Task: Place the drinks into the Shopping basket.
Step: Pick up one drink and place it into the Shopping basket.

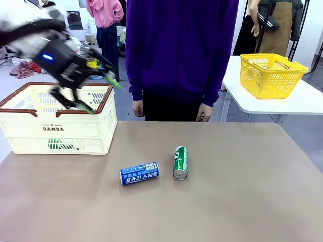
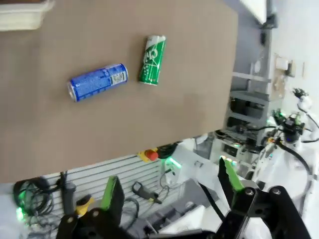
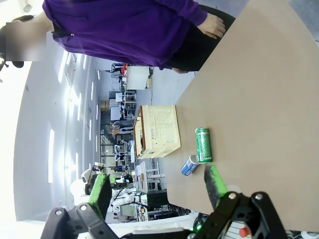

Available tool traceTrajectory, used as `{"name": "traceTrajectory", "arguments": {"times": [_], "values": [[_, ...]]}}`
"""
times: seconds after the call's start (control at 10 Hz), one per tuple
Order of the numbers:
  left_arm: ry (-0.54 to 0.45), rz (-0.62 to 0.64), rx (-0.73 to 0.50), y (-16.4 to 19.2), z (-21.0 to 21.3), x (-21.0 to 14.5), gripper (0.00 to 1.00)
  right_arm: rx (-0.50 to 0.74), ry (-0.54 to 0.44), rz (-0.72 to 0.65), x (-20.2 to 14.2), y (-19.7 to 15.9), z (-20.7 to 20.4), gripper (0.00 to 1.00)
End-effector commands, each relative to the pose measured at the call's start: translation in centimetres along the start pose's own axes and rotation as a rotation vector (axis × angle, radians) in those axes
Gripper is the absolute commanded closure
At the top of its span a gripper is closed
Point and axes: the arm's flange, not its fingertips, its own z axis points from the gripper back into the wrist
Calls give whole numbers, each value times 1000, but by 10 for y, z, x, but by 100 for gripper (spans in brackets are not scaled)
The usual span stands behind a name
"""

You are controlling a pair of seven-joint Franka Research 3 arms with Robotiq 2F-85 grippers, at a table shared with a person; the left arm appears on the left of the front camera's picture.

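A blue can (image 1: 139, 173) with white lettering and a green can (image 1: 180, 162) lie on their sides in the middle of the brown table. The cream Shopping basket (image 1: 30, 130) stands at the far left, and something green (image 1: 60, 145) shows through its slots. My left gripper (image 1: 101, 96) hangs open and empty above the basket's right end. Its wrist view looks down on the blue can (image 2: 97, 82), the green can (image 2: 151, 59) and a corner of the basket (image 2: 22, 12). My right gripper (image 3: 158, 189) is open and empty, well back from the green can (image 3: 203, 145), the blue can (image 3: 189, 165) and the basket (image 3: 157, 130).
A person in a purple top stands at the far edge, hands (image 1: 138, 108) hanging at their sides. A yellow mesh basket (image 1: 270, 73) sits on a separate white table at the back right. Bare tabletop surrounds the two cans.
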Motion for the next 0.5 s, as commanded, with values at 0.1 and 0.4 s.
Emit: {"name": "traceTrajectory", "arguments": {"times": [0.1,0.4], "values": [[91,-128,178,-64,-92,21,0,23,-8,12,2,2,0,0],[188,-210,329,-108,-197,27,0,23,-8,12,2,2,0,0]]}}
